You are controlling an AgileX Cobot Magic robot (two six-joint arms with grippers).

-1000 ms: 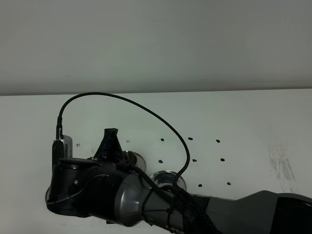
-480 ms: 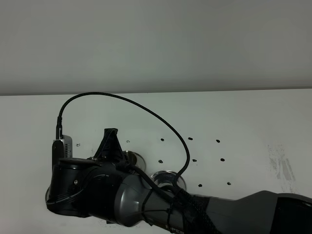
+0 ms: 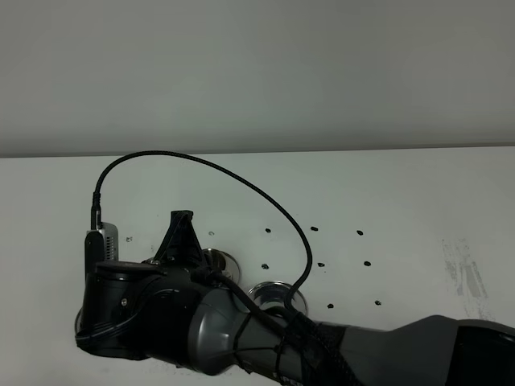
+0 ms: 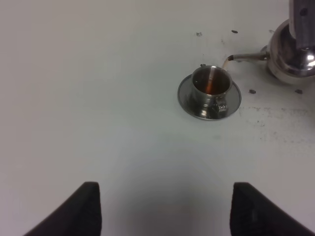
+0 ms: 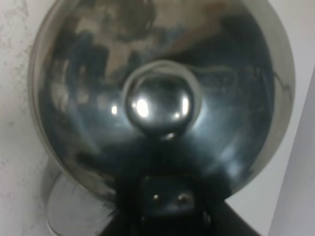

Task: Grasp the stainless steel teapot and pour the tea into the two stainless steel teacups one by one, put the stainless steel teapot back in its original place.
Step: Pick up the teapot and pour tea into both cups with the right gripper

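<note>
While teapot [image 4: 291, 59] pours brown tea [image 4: 211, 82] into teacup [image 4: 202, 96] on saucer [image 4: 185, 98], right gripper [image 3: 181, 237] clamps the pot; left gripper [image 4: 167, 211] fingers wide, empty.

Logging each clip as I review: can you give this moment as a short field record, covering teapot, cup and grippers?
teapot: stainless steel teapot, tilted, spout above the cup
pour: brown tea streaming into teacup on its saucer
right gripper: shut on the teapot
left gripper: open, empty, apart from the cup
</note>
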